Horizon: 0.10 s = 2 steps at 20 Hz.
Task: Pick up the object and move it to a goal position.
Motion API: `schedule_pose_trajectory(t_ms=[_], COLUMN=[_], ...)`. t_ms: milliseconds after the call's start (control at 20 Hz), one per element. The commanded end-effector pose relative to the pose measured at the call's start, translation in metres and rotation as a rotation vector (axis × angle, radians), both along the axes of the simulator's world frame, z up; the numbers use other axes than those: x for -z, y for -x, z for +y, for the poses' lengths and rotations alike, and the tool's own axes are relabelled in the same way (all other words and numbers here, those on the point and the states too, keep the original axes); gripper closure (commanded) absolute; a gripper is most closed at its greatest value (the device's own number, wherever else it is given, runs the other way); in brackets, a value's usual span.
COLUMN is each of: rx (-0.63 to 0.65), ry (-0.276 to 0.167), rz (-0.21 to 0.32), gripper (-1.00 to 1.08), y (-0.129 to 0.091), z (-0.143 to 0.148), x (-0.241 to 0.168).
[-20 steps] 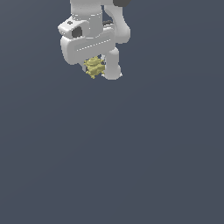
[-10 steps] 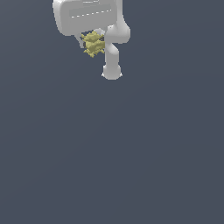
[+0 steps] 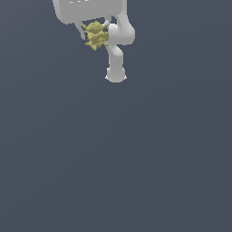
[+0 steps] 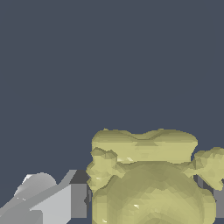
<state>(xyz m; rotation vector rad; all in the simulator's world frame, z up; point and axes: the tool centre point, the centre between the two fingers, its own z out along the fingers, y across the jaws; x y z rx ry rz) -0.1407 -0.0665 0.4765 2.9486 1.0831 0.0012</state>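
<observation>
The object [image 3: 96, 35] is a small olive-yellow, lumpy, jagged thing held under the white gripper [image 3: 95, 37] near the top of the exterior view, well above the grey floor. The gripper is shut on it, with thin fingers [image 3: 82, 31] on either side. In the wrist view the object [image 4: 148, 179] fills the lower middle between the two grey finger pads [image 4: 78, 199]. The gripper body is partly cut off by the upper edge of the exterior view.
The white arm links and base [image 3: 116, 72] stand just to the exterior view's right of the object. The plain dark grey floor [image 3: 136, 158] spreads over the rest of the view.
The gripper has risen with the object in it and now looks larger and higher in the exterior view. The grip on the object is unchanged.
</observation>
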Motion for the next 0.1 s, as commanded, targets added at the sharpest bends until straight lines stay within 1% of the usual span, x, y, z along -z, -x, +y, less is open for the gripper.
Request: schedule_pose_trajectory(t_ms=[0, 50], rx=[0.000, 0.000], ry=[0.000, 0.000], rz=[0.001, 0.001], gripper=[1.08, 1.08], y=[-0.0004, -0.0006], z=[-0.0001, -0.0001], x=[-0.0001, 0.0001])
